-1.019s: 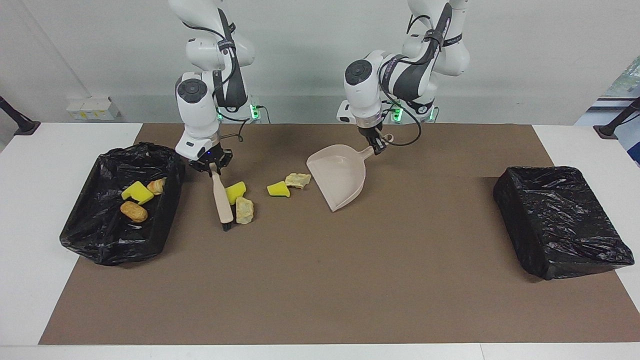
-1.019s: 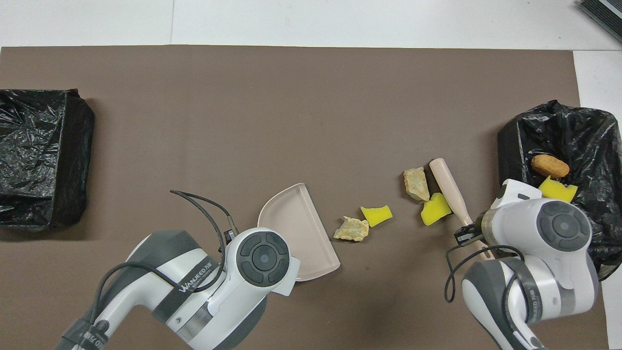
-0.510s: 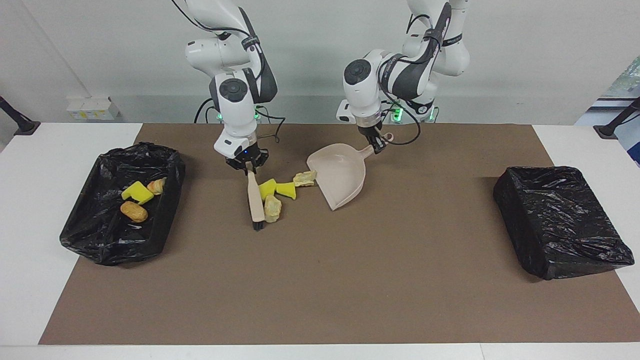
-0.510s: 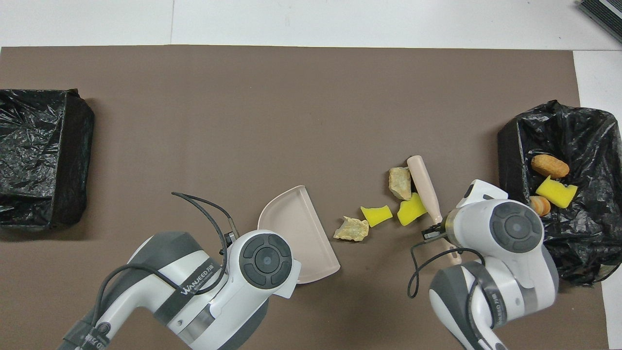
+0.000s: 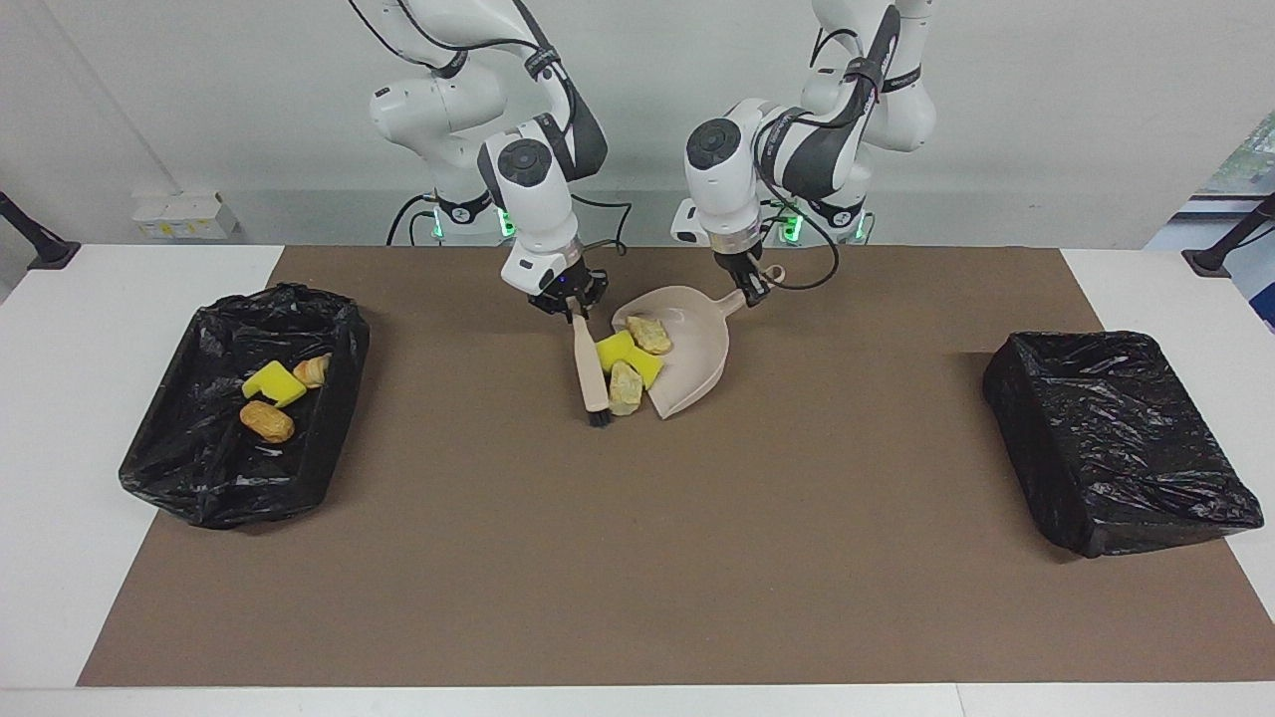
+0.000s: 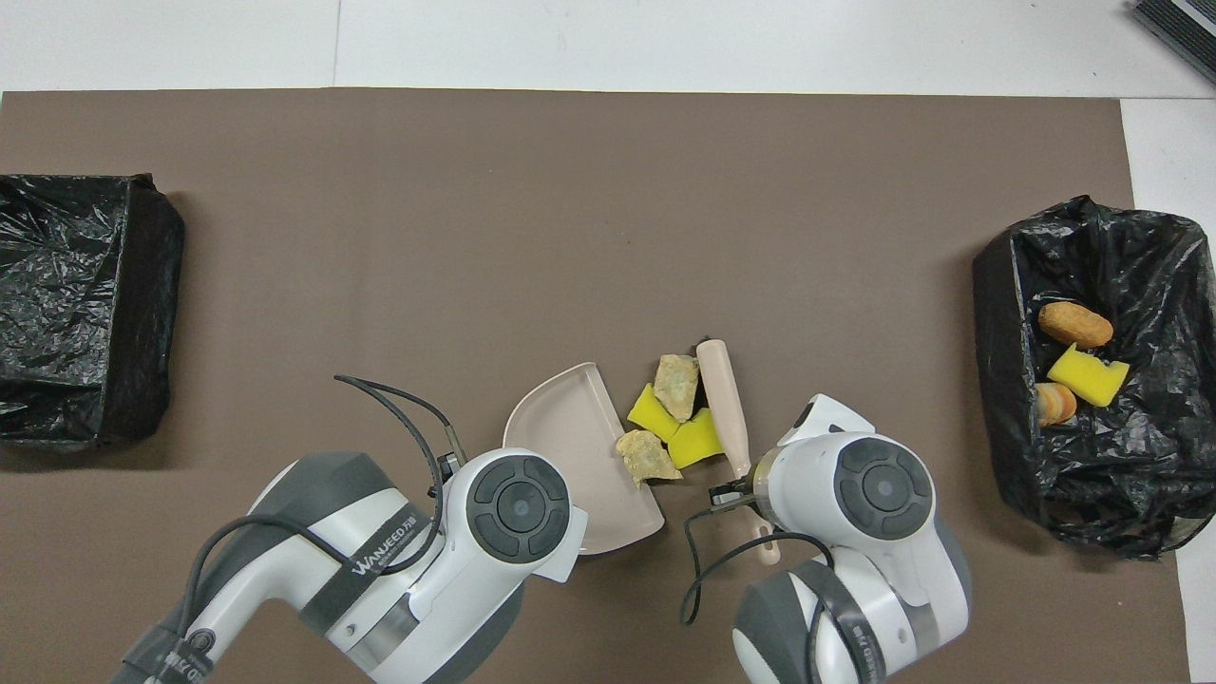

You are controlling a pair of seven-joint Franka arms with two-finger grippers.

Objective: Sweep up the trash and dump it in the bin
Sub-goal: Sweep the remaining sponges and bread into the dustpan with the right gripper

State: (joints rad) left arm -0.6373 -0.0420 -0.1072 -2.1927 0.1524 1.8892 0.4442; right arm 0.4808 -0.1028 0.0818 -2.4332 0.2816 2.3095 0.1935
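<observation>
Your right gripper (image 5: 568, 302), clamped on the brush (image 5: 590, 373), has shoved four scraps (image 5: 628, 363) from the pan's (image 5: 697, 349) 3 o'clock onto its lip; left gripper (image 5: 754, 289) stays clamped on the handle, so dumping is next.

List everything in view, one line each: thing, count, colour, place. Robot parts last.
Mat: one, brown, covering the white table.
Bins: two, black-lined; one at the right arm's end, one at the left arm's end.
Scraps in bin: three, yellow and golden-brown.
Scraps at dustpan mouth: four, yellow and beige.
Dustpan: one, beige, mid-table.
Brush: one, beige, beside the scraps.
Left hand: shut on dustpan handle.
Right hand: shut on brush.
</observation>
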